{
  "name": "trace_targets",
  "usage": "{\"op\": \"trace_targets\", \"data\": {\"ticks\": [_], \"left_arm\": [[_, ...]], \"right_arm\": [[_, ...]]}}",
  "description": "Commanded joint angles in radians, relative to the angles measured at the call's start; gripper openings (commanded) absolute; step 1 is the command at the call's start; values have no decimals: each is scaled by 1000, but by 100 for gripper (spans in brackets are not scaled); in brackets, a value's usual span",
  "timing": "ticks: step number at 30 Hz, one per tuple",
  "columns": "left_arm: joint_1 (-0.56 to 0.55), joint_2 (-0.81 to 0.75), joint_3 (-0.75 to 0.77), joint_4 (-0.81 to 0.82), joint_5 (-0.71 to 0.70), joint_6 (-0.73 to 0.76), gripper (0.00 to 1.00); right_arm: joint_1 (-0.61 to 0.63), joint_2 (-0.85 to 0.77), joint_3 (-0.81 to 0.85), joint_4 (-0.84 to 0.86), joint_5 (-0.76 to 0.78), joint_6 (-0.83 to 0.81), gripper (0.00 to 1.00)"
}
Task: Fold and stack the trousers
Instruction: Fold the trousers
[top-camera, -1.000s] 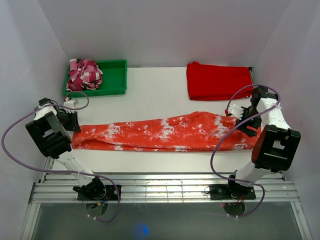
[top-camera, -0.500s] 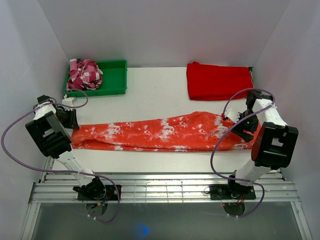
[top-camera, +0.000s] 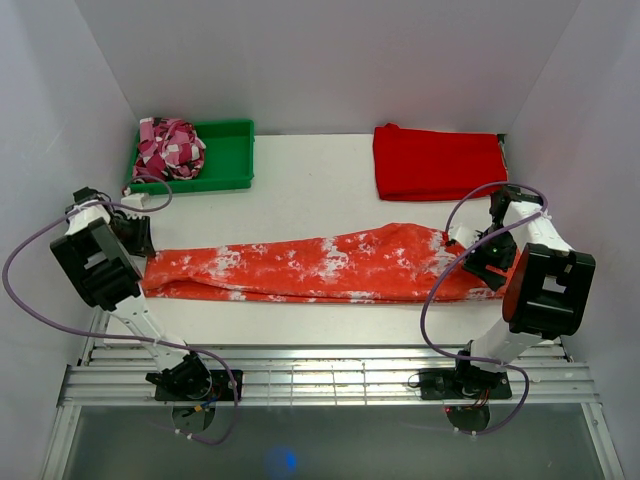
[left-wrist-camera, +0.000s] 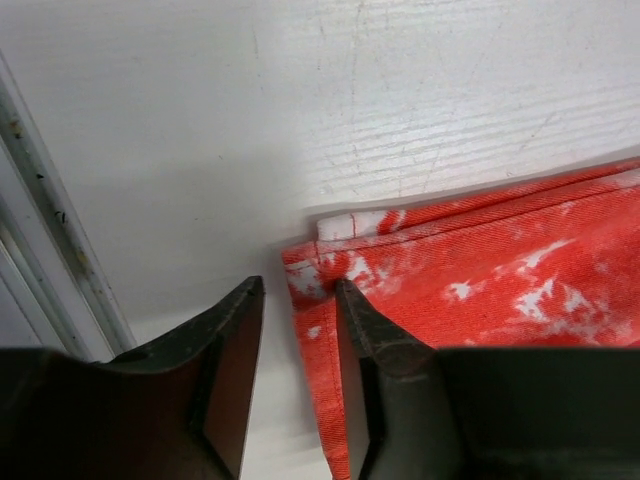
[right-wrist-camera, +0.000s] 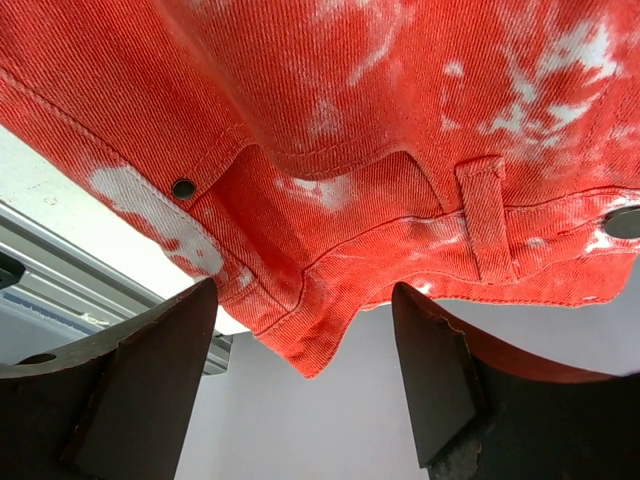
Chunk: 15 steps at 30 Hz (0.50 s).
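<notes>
Here the long orange-red cloth trousers mottled with white splotches (top-camera: 330, 265) lie flat and stretched out across the white surface (top-camera: 310, 200), one leg upon the other. The hem is close to the left edge and the waist close to the right edge. The wrist views show twill weave, a stitched hem corner (left-wrist-camera: 320, 270) and a waistband with a belt loop and dark rivets (right-wrist-camera: 330, 130).

A narrow bare strip runs between the cloth and the near edge. A wider bare stretch lies toward the far edge, between the green plastic tray (top-camera: 230, 160) with its crumpled pink-and-white cloth (top-camera: 168, 148) in the far-left corner and the plain solid-red folded cloth (top-camera: 438, 162) in the far-right corner.

The left gripper (left-wrist-camera: 298, 300) is low at the hem, its jaws only slightly apart, straddling the hem corner without pinching it. The right gripper (right-wrist-camera: 300, 295) is spread wide, with the waistband corner between its jaws but unclamped.

Against a second ago, the left gripper (top-camera: 135, 235) has edged toward the left edge and the right gripper (top-camera: 490, 255) has drawn nearer the waist. The trousers lie as before.
</notes>
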Motion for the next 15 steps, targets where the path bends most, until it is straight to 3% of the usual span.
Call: {"op": "trace_targets", "data": {"ticks": [1,4,6,8,11,15], "left_arm": [[1,-3,58,-46,64,8,44],[1,-56,56,-43,115,8,47],[0,-125,10,8,150,19,54],[-15,-239,-43,35,181,39,69],[-72,-335,-83,39,160,82,70],[-143,-409,-178,19,149,128,71]], "right_arm": [[3,-33,-4,-1,4,10,76],[2,-28,59,-30,-42,54,76],[-9,-12,175,-67,-93,123,75],[-23,31,269,-149,-191,189,75],[-70,108,425,-234,-272,330,75],[-164,151,481,-257,-317,451,74]]}}
